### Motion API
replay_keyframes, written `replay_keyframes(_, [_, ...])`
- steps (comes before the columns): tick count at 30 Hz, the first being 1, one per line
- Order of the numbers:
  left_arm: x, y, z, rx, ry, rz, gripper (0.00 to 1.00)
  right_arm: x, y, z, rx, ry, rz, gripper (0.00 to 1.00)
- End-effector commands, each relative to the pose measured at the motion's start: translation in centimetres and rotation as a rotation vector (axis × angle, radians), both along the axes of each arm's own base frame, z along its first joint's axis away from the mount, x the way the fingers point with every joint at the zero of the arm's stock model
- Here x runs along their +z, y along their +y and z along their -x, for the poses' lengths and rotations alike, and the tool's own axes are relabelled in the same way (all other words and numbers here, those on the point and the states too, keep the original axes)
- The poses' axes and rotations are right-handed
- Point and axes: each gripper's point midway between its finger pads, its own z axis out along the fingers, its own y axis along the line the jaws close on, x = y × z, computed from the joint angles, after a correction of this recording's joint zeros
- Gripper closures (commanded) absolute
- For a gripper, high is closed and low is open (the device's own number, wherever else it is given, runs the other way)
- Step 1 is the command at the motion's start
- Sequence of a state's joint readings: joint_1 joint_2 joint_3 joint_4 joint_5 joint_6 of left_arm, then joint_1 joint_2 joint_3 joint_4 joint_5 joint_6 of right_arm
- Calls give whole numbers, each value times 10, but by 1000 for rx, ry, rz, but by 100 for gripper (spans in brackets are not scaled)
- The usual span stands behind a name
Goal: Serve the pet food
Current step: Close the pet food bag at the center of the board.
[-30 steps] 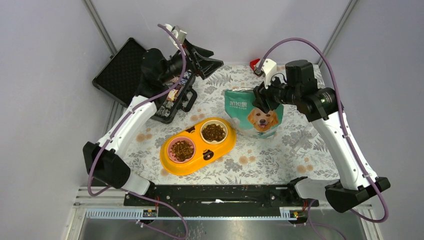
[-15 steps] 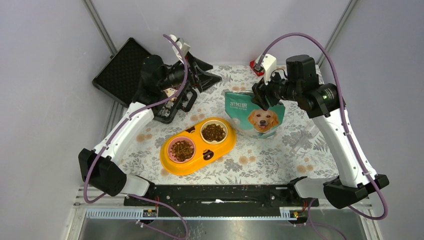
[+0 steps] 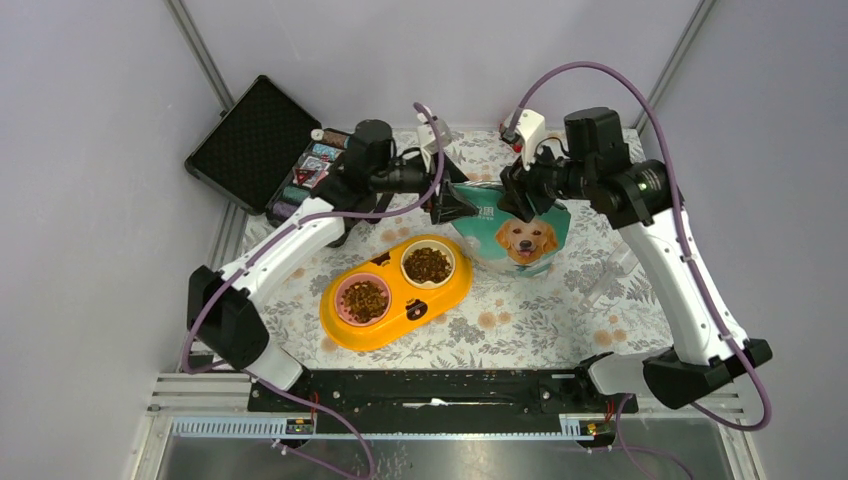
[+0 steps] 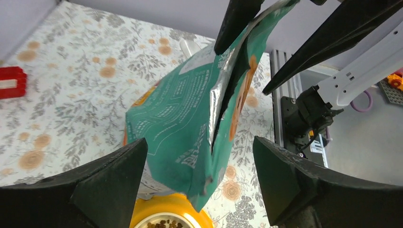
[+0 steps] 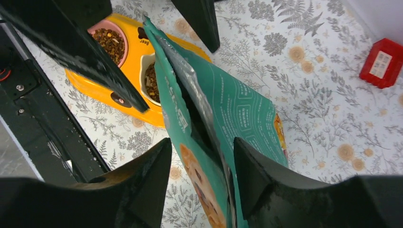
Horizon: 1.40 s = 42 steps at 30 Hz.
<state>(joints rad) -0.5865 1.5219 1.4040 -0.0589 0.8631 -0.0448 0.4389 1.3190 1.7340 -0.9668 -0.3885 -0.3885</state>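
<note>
At pouch point(image 3: 512, 225) top edge: right hand point(image 3: 516, 195) half open around it, left hand point(image 3: 452, 205) spread.

My right tool point(image 3: 512, 195) covers the top edge of the pouch point(image 3: 515, 235), so from above I cannot tell whether it is held. The pouch's print is too small to read. In my left wrist view, the yellow feeder point(image 4: 171, 216) is cut off at the bottom edge.

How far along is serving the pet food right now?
Done: kibble fills both bowls of the yellow feeder. In hand: the right gripper straddles the pouch top, which stands open; the left gripper is moving in, open, around it. Left: probably closing the pouch.
</note>
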Motion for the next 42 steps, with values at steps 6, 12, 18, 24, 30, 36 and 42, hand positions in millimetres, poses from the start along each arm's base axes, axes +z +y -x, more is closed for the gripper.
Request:
replay_keyframes(6, [19, -24, 3, -76, -46, 34, 51, 2, 13, -3, 33, 32, -19, 82])
replay_keyframes(12, [22, -24, 0, -47, -47, 43, 100, 4, 5, -9, -23, -19, -8, 100])
replay_keyframes(18, [30, -21, 0, -30, -79, 71, 79, 16, 7, -3, 9, -61, -40, 79])
replay_keyframes(24, [43, -26, 0, -47, -48, 106, 47, 11, 17, -11, -1, -14, -57, 54])
replay_keyframes(30, [46, -29, 4, -78, -23, 128, 100, 12, 21, -14, -8, -6, -83, 100])
replay_keyframes(36, [53, -22, 3, -35, -71, 153, 69, 22, 13, -18, -66, -78, -98, 72])
replay_keyframes(42, [71, -16, -14, 41, 41, 184, 1, 54, -14, -25, -265, -171, -138, 0])
